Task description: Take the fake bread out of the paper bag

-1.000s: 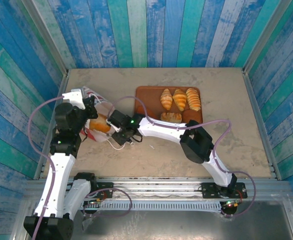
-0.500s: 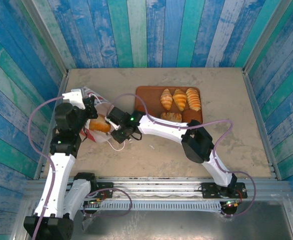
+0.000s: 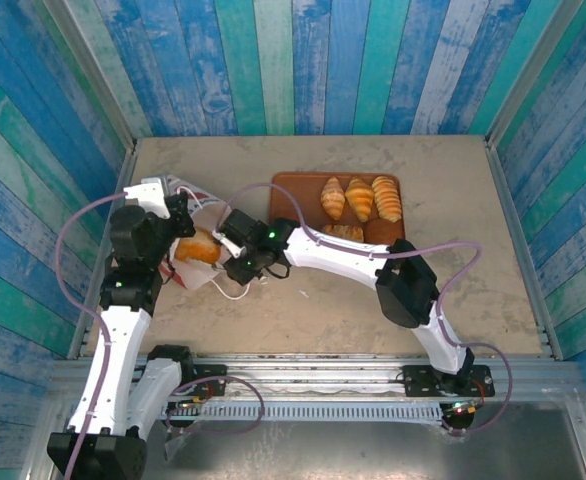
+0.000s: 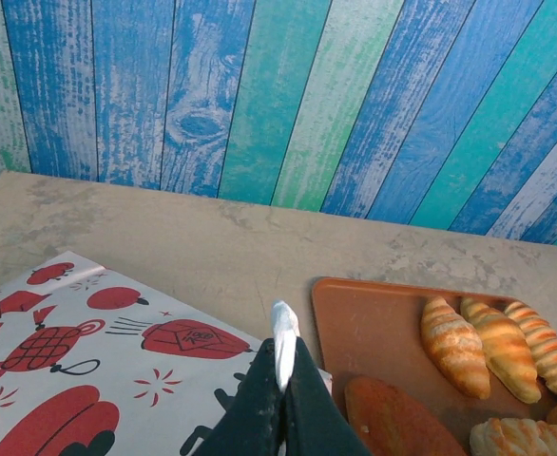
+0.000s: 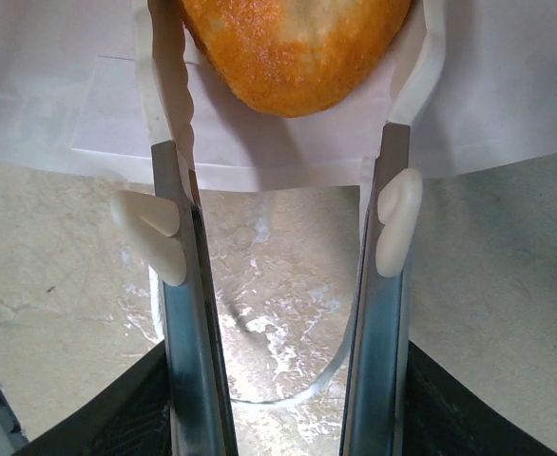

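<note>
paper bag (image 3: 178,268) lies on its side on the table (image 3: 453,180) at 9 o'clock, mouth toward 3 o'clock. left gripper (image 4: 283,366) sits at the bag's 12 o'clock edge, jaws clenched on a white strip of the bag. right gripper (image 5: 286,57) is at the bag mouth, jaws grasping a round bun (image 3: 201,247), pads against both its sides. brown tray (image 3: 291,195) at 12 o'clock carries two croissants (image 3: 346,198), a ridged loaf (image 3: 386,197) and another pastry (image 3: 342,234).
</note>
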### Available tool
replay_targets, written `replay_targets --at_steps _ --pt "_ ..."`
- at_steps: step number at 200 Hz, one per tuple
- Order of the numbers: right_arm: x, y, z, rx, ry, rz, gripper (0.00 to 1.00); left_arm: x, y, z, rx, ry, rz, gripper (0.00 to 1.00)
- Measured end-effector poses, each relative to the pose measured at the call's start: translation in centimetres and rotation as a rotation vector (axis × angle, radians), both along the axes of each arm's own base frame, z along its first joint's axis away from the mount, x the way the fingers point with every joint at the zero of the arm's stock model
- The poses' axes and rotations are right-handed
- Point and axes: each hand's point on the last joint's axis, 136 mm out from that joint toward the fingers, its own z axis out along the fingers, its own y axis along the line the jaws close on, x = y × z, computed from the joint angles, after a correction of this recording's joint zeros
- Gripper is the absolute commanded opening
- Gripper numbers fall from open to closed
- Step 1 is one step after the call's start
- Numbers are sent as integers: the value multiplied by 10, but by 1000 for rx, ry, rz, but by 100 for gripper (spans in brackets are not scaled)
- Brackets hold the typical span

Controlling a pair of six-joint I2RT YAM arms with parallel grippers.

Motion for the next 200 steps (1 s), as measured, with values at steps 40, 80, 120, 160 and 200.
replay_targets --at_steps 40,80,120,160,200 --pt "-6 -10 1 3 27 3 53 0 0 0 -3 1 1 0" --pt "-8 -16 7 38 50 -5 54 0 0 0 -4 1 1 0" --pt "-9 -20 12 77 75 -15 53 1 0 -2 -11 9 2 0" --pt "-12 -21 19 102 87 -12 53 3 0 -4 -15 17 3 0" --pt "-17 -29 30 116 84 -8 53 3 0 -4 -15 18 3 0"
